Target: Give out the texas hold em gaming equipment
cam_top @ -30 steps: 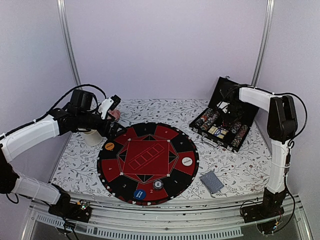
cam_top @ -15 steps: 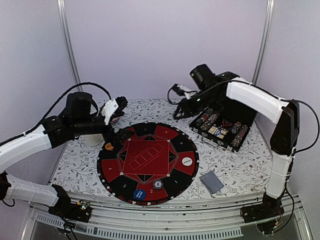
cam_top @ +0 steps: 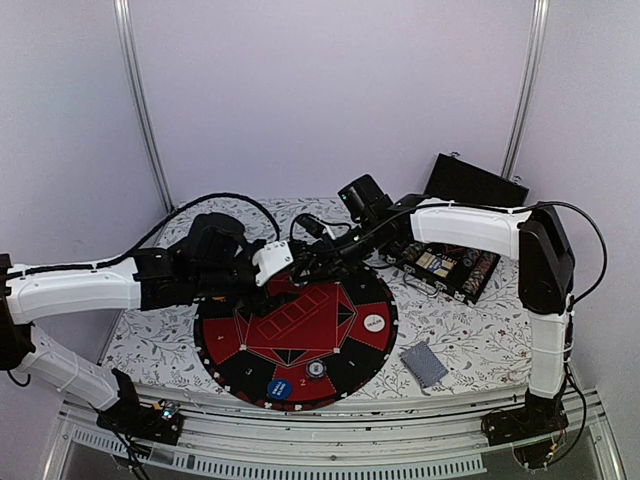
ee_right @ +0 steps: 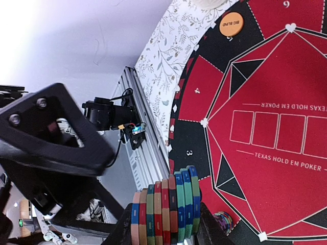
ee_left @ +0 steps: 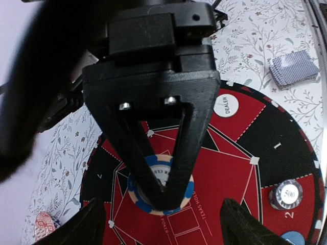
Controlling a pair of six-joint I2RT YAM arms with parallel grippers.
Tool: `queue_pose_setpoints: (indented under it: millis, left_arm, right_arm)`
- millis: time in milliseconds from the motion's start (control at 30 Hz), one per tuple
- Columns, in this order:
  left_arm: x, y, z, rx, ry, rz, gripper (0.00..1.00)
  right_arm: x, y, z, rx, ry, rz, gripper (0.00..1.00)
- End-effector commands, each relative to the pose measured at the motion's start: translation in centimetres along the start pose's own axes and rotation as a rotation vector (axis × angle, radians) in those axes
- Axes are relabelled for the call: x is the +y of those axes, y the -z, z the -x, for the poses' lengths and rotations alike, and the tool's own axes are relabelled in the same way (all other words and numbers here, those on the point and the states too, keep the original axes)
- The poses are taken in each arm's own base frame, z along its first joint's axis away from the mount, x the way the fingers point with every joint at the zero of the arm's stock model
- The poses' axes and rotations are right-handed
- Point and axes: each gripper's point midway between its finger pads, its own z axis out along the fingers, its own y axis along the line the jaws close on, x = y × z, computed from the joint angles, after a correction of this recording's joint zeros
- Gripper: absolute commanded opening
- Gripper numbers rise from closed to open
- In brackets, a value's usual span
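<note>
My right gripper [ee_right: 164, 224] is shut on a stack of several striped poker chips [ee_right: 166, 212] and holds it above the round red-and-black poker mat [cam_top: 300, 330]. In the left wrist view the stack shows end-on as a blue-and-cream chip [ee_left: 153, 205] between the right gripper's black fingers. My left gripper [ee_left: 168, 227] is open, with its fingers wide on either side of that stack. In the top view the left gripper [cam_top: 274, 258] and the right gripper [cam_top: 318, 254] meet over the mat's far part. A grey-blue card deck [cam_top: 424, 362] lies at the right of the mat.
On the mat lie a white dealer disc [cam_top: 374, 323], a blue disc [cam_top: 279, 388], an orange big-blind disc [ee_right: 231, 23] and a small chip pile at seat 2 [cam_top: 316, 369]. The open black chip case [cam_top: 450, 262] stands at the back right. The pink bowl [ee_left: 45, 224] sits left of the mat.
The right arm swung from the chip case to the mat's far middle with the chip stack. The left arm moved right and in, and its gripper now faces the right one.
</note>
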Motion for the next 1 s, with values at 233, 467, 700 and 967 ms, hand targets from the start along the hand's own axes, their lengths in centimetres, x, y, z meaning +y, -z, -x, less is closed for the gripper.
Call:
queue_pose_setpoints:
  millis: [233,467,700,967]
  left_arm:
    - [2.1,-2.5,0.1,0.051,-0.033,0.159,0.66]
    - [2.0,-3.9,-0.2,0.067,-0.022,0.14,0.65]
    - [2.3,-4.2,0.2,0.029,0.013,0.104,0.52]
    - [1.8,-4.1,0.1,0.018,0.022,0.066,0.16]
  right_arm:
    - [2.3,0.1,0.6,-0.035,0.009,0.097,0.02]
    - [2.2,-0.2,0.3,-0.024,-0.006,0.105,0.02]
    - [2.7,-0.2,0.2,-0.021,-0.001,0.116,0.02]
    - [2.8,-0.3,0.1,-0.019,0.002,0.121,0.02]
